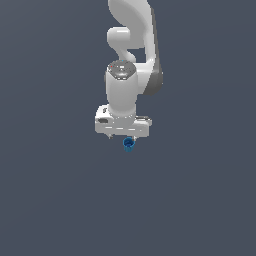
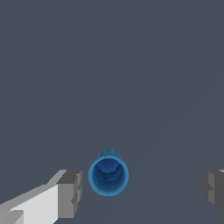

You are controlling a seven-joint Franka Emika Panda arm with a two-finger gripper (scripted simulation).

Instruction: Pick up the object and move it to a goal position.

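The grey worktop (image 1: 50, 200) fills both views, its edges out of sight. The white arm (image 1: 131, 45), cut off above, points straight down. Its gripper (image 2: 141, 188) is spread wide, holding nothing. The blue cup (image 2: 108, 176) lies between the 2 fingers (image 2: 70, 192), nearer 1, its dark hollow empty. No writing shows.
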